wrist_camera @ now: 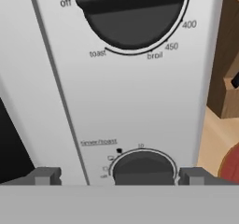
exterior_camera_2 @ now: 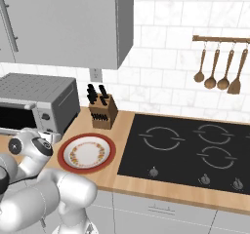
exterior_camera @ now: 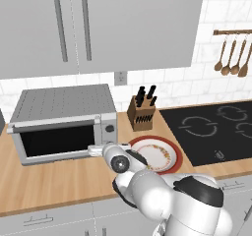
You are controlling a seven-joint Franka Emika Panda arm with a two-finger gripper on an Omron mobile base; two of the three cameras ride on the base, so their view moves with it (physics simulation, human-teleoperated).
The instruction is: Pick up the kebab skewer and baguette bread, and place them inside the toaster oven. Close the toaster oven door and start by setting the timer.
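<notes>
Up close on the hand view I'm looking straight at the oven's [wrist_camera: 140,92] right control panel. Gripper [wrist_camera: 119,176] is spread wide, one fingertip on each side of the lower knob [wrist_camera: 144,168], which sits between them. Can't tell whether the pads touch it. Nothing is clamped that I can confirm. Label above that knob reads timer/toast. Upper knob [wrist_camera: 133,13] has its white pointer near "off", with toast, broil, 450 and 400 marked around the dial.

From the left base view, oven [exterior_camera: 64,122] sits at the left of the desk [exterior_camera: 59,181] against the tiled wall. Door [exterior_camera: 56,139] is up and closed, dark glass facing me, bar handle along its top edge. Skewer and bread: I can't see through the glass well enough to say where they are.

Arm reaches in low from the front, wrist just in front of the oven's right panel.

Right of the oven:
- knife block [exterior_camera: 141,113], standing near the wall
- red-rimmed plate [exterior_camera: 170,168], just right of the wrist, with a patterned ring inside the rim
- black cooktop [exterior_camera: 216,127] further right

Right base view matches: oven [exterior_camera_2: 39,101] at far left, knife block [exterior_camera_2: 102,112] beside it, plate [exterior_camera_2: 87,153] in front of the block, cooktop [exterior_camera_2: 190,150] to the right, wooden utensils [exterior_camera_2: 217,69] hanging on a rail above it.
</notes>
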